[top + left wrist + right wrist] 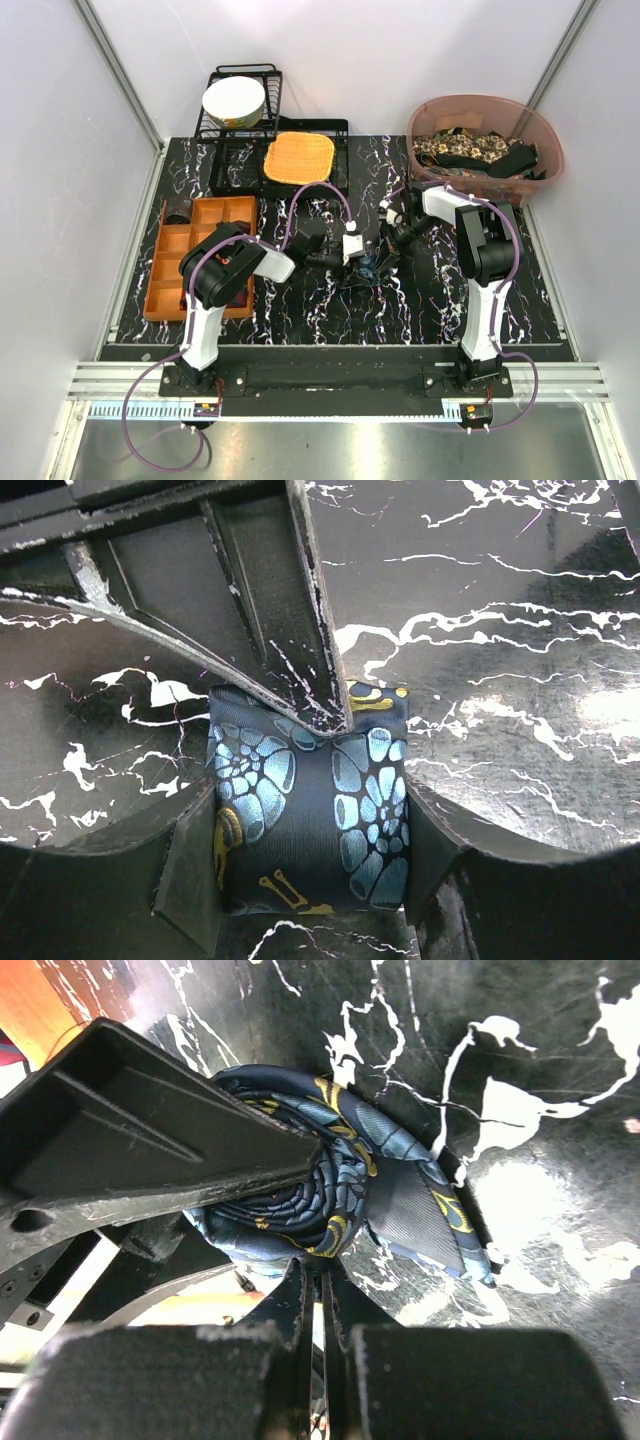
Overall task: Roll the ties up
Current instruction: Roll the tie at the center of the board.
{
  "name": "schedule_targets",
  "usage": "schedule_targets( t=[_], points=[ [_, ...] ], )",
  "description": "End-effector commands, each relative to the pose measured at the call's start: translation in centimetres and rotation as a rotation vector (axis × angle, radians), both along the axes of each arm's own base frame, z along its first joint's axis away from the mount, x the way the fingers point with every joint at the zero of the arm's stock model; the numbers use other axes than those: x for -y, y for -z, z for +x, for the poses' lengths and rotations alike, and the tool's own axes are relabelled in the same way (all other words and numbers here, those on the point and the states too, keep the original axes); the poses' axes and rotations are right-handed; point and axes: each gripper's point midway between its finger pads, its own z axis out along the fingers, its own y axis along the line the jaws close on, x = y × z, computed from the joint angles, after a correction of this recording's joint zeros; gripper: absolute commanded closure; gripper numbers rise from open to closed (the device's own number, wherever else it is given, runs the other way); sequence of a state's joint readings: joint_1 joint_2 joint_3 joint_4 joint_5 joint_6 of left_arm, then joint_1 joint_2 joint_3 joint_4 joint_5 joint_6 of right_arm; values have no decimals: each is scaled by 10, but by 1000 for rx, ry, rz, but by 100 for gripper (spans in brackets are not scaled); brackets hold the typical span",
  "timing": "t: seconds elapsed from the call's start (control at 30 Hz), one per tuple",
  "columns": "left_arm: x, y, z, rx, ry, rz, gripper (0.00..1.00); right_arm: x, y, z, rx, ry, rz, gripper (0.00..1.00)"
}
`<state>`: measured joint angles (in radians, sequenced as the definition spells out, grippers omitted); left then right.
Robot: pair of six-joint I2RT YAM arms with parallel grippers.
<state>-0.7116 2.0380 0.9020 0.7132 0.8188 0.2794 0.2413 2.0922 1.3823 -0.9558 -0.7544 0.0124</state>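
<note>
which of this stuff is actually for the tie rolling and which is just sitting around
For the job:
blue patterned tie, rolled up, held in the jaws of the left gripper, with the right gripper close against it
more ties heaped in the pink tub

Just lying about:
orange woven mat
white bowl on the black rack
orange compartment tray

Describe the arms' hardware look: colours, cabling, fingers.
The left arm and right arm match: bulky black joint housings joined by white links. A purple cable loops loosely along each arm. The fingers are matte black tapered wedges with ribbed outer faces.
</note>
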Motion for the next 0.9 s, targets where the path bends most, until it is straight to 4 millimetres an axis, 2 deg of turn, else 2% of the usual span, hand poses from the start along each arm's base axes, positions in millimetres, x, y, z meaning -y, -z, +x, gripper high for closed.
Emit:
schedule_targets(
  t=[0.0,0.1,0.13,0.2,0.27,0.3,0.43,0.53,0.57,0.63,0.7,0.73,0.77,0.8,0.87],
  points=[
    [-4,21,-11,-76,23,51,38,43,67,14,113,-91,-302,100],
    [-7,24,-11,-88,13,87,39,44,65,16,121,-93,-304,100],
    [-13,33,-12,-98,5,136,41,43,66,16,121,-94,-303,100],
    [-16,35,-9,-99,-7,175,55,40,63,17,126,-98,-284,100],
    [-25,43,-8,-97,-34,247,72,37,55,14,116,-99,-258,95],
    [-27,44,-8,-93,-34,269,78,33,45,17,126,-90,-228,91],
    [-44,61,-16,-90,-35,416,91,33,12,18,95,-28,-137,54],
    [-51,69,-21,-93,-34,472,94,37,-11,20,89,40,-68,41],
    [-52,70,-22,-92,-33,479,94,38,-17,18,92,54,-43,40],
    [-53,72,-26,-91,-24,495,94,39,-20,19,109,67,-20,34],
    [-53,73,-25,-90,-27,498,94,35,-19,15,96,82,3,18],
    [-52,73,-26,-94,-24,501,94,33,-18,18,109,92,23,15],
    [-52,74,-25,-94,-25,503,95,28,-15,16,76,114,47,4],
    [-51,74,-26,-93,-23,504,95,26,-11,22,96,127,57,2],
    [-50,73,-25,-92,-21,503,95,23,-1,21,68,149,56,0]
  ],
)
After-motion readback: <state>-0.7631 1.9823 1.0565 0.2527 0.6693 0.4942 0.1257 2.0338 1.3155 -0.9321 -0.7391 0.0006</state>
